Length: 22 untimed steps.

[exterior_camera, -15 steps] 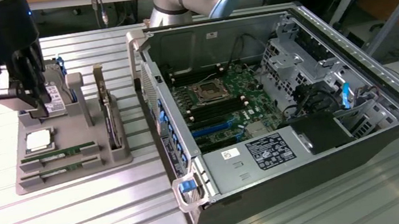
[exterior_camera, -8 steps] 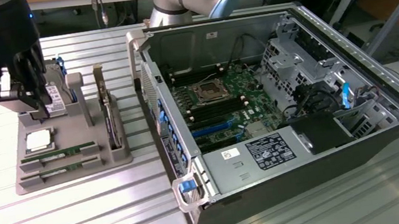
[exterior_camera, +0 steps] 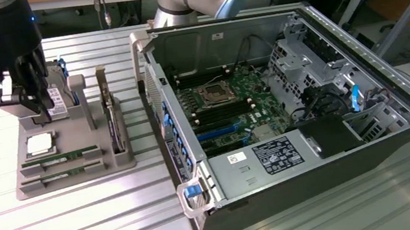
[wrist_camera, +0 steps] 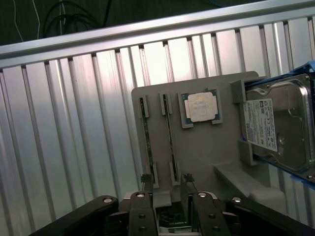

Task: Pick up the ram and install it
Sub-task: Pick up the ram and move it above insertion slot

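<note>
On the worktop (exterior_camera: 61, 229), the end effector (exterior_camera: 36, 113) is poised over one grey holder (exterior_camera: 85, 139), where two ram sticks (exterior_camera: 60, 157) are slotted on edge for easy gripping, beside one opened computer case (exterior_camera: 284, 110). From the wrist, its fingers (wrist_camera: 143, 183) are seen spread and empty, just short of the two sticks, with one processor (wrist_camera: 201, 106) and one hard drive (wrist_camera: 275, 128) alongside.

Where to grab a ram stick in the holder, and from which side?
Likely grip the ram at mid-length from straight above, pinching its flat faces. It stands on edge in the holder; blocks hold both ends, so the middle top edge is free.
</note>
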Motion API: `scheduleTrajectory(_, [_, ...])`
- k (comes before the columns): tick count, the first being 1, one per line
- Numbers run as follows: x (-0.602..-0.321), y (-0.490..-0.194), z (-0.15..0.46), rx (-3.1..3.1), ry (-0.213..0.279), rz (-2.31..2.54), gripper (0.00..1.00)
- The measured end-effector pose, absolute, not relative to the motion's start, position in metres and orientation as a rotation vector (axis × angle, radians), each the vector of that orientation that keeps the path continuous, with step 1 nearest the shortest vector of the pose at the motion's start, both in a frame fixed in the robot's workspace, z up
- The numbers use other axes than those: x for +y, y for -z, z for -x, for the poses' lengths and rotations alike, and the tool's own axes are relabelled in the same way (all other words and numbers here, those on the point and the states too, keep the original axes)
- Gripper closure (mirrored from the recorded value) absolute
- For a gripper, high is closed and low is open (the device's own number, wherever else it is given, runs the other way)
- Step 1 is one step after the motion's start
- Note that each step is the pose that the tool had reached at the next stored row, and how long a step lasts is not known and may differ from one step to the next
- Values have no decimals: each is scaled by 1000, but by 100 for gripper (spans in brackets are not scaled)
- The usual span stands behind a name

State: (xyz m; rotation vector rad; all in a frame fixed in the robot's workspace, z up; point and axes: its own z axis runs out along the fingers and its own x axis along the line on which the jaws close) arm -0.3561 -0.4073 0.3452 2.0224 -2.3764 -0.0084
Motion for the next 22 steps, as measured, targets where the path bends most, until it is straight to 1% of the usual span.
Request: scheduleTrajectory(22, [-407,-339,356,-2376,8,-2022,64])
